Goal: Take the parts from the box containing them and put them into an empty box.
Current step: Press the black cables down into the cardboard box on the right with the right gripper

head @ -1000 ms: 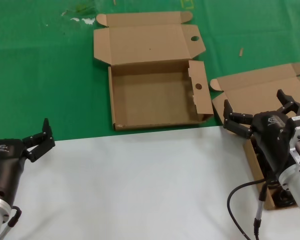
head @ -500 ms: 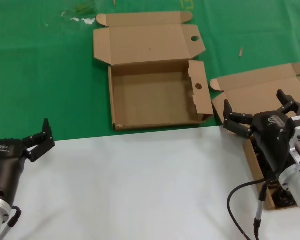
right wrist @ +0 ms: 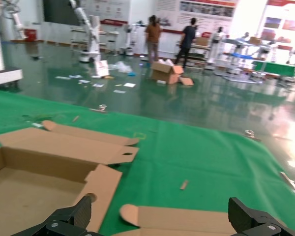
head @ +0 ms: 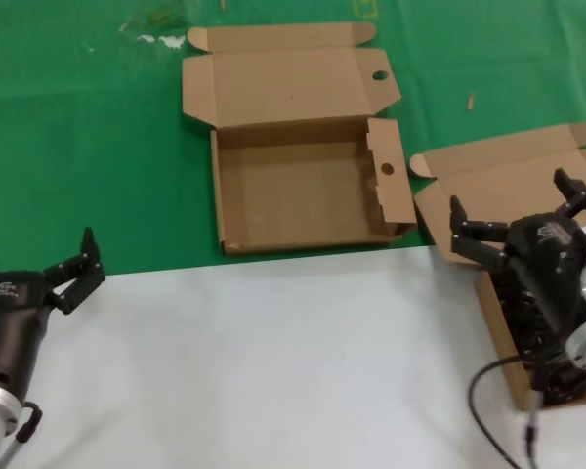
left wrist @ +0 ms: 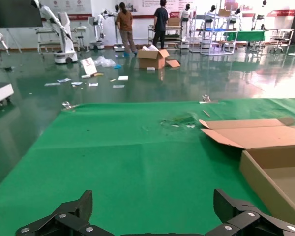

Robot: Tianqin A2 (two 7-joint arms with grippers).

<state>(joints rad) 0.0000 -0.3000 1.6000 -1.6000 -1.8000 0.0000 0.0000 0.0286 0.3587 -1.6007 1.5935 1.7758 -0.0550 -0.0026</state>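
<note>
Head view of the two-armed rig at the reach step. The right claw (head: 527,215) hangs with its fingers spread wide and nothing between them, above the near right box (head: 527,181), the plain-lidded carton whose hinged lid lies folded back toward the far side. The arm covers most of that box's interior; dark shapes beside and under the wrist at the near right are judged to be the parts (head: 557,376), black corded bundles, though their number and lie cannot be made out. The empty box (head: 303,191) sits at centre on the green cloth of the counter (head: 78,147), lid open to the far side, a round hole punched in its right flap, and nothing inside it. A white sheet (head: 273,362) covers the near half of the counter. The left claw (head: 29,259) waits at the near left edge, fingers also apart, holding nothing. No part has yet been transferred. The next move calls for the right claw to descend into the near right box and close on one bundle, clear of the cardboard walls, then carry it left to the empty box.
</note>
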